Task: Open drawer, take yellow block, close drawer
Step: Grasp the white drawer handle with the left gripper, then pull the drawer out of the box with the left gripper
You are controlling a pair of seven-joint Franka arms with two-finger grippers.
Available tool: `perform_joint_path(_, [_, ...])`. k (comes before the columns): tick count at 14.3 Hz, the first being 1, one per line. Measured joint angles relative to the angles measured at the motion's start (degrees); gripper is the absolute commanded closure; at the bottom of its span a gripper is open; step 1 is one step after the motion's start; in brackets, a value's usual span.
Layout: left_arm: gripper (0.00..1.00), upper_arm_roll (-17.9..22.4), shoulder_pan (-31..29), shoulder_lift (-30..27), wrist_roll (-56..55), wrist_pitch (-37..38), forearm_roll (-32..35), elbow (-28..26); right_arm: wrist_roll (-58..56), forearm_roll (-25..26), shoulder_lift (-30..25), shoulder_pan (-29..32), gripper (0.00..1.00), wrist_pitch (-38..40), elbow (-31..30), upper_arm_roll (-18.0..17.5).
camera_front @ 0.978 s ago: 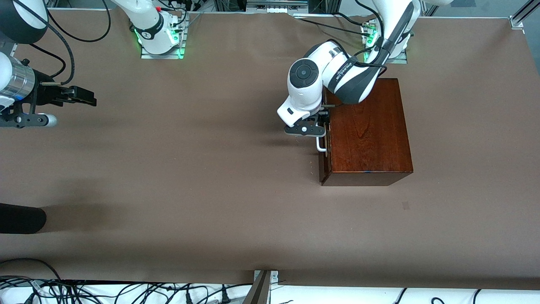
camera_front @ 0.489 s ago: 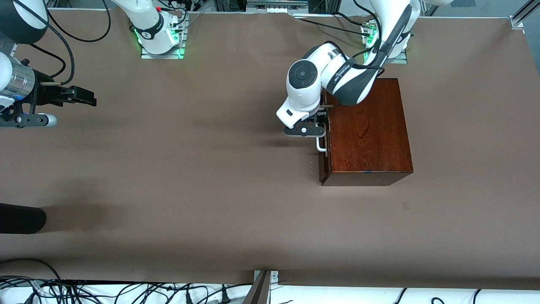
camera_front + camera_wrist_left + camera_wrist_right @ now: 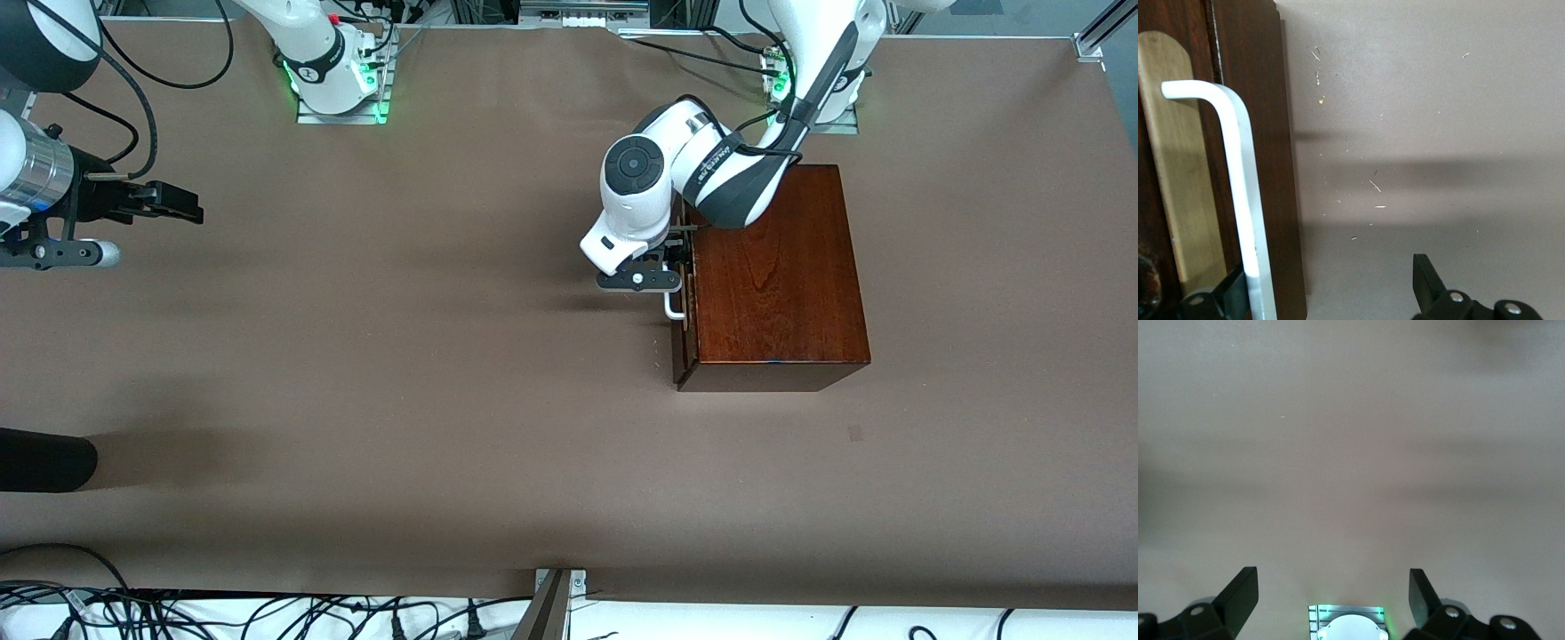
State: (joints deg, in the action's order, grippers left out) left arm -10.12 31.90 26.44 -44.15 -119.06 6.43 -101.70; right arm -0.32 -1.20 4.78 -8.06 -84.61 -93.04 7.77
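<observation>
The dark mahogany box stands on the table near the left arm's base. Its drawer front carries a white U-shaped handle, which also shows in the left wrist view. A strip of pale wood shows beside the front. My left gripper is open at the handle: one finger sits between handle and front, the other is over bare table. My right gripper is open and empty and waits over the right arm's end of the table. The yellow block is hidden.
The brown table cover stretches wide around the box. A black rounded object juts in at the right arm's end. The right arm's base plate with green lights shows in the right wrist view. Cables lie along the near edge.
The left arm has shifted slightly toward the right arm's end of the table, with the handle following a little. The right arm has not moved.
</observation>
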Motion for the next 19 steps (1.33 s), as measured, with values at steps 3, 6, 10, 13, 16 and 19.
perform_joint_path(3, [0.00,0.00,0.22,0.03,-0.82,-0.30,0.00,0.01,0.00,0.00,0.00,0.00,0.00,0.00,0.00,0.00])
perform_joint_path(6, [0.00,0.05,1.25,0.32,-2.49,-0.77,0.00,0.11,0.00,0.01,0.00,0.00,0.00,0.00,0.00,0.00])
perform_joint_path(10, [0.00,0.31,2.95,1.46,-4.36,-1.14,0.01,1.77,0.00,0.02,0.01,0.00,0.00,0.00,0.00,0.01])
perform_joint_path(13, [0.00,0.48,4.00,2.57,-5.00,-1.19,0.01,3.40,0.00,0.03,0.01,0.01,0.00,0.00,-0.01,0.02])
perform_joint_path(16, [0.00,1.23,5.67,3.69,-6.24,-1.19,0.01,5.25,0.00,0.03,0.01,0.01,0.00,0.00,-0.01,0.02])
perform_joint_path(19, [0.00,2.36,7.70,5.03,-7.17,-1.12,0.01,7.31,0.00,0.04,0.01,0.02,0.00,0.00,-0.01,0.03])
